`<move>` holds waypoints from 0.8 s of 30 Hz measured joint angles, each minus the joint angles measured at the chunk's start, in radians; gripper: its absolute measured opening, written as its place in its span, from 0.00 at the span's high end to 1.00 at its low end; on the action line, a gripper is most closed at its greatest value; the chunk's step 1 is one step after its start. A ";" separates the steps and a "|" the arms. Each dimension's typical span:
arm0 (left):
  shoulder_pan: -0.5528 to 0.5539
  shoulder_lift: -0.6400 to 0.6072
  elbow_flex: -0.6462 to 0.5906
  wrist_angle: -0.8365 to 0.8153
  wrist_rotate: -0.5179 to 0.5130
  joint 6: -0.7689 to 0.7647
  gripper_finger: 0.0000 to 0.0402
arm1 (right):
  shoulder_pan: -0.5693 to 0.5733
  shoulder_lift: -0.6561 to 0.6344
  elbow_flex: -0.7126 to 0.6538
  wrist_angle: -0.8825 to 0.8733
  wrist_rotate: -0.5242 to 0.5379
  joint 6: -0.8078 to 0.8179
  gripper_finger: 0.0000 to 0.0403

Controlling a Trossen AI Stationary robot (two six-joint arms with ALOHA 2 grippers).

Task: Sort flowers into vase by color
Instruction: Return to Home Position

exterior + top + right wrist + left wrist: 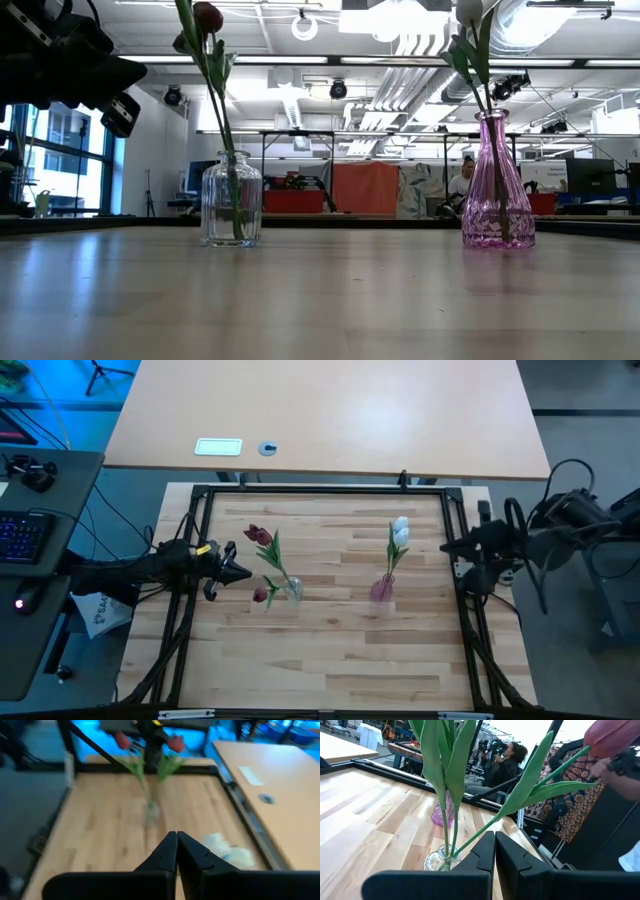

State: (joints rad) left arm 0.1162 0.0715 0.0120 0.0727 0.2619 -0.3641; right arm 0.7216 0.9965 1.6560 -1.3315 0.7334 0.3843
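Observation:
A clear glass vase (293,590) stands left of the table's middle, with dark red tulips (260,536) standing in it by their stems. One red head (261,595) leans low toward the left. A pink glass vase (382,591) to the right holds the white tulips (400,532) by their stems. My left gripper (243,571) is level and shut just left of the clear vase (439,863); the leaning stem (485,827) passes in front of its tips (495,845). My right gripper (176,845) is shut, raised at the table's right edge (447,547).
A black frame (320,490) borders the wooden table top. Beyond the far side stands a lighter desk (330,410) with a white card (218,447) and a small round disc (267,448). A keyboard (25,535) lies at the left. Bare wood fills the near half.

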 joint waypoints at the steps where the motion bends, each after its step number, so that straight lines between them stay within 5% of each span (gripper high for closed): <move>1: 0.000 0.000 0.000 0.000 0.000 0.000 1.00 | 0.013 -0.064 -0.093 0.073 0.001 -0.002 0.99; 7: 0.000 0.000 0.000 0.000 0.000 0.000 1.00 | 0.038 -0.417 -0.605 0.594 -0.065 -0.161 1.00; 14: 0.000 0.000 0.000 0.000 0.000 0.000 1.00 | -0.005 -0.703 -0.984 1.132 -0.169 -0.455 1.00; 24: 0.000 0.000 0.000 -0.001 0.000 0.000 1.00 | -0.109 -0.922 -1.255 1.308 -0.285 -0.505 1.00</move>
State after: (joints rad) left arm 0.1162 0.0715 0.0120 0.0720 0.2615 -0.3640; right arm 0.6126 0.0742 0.4008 -0.0238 0.4480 -0.1211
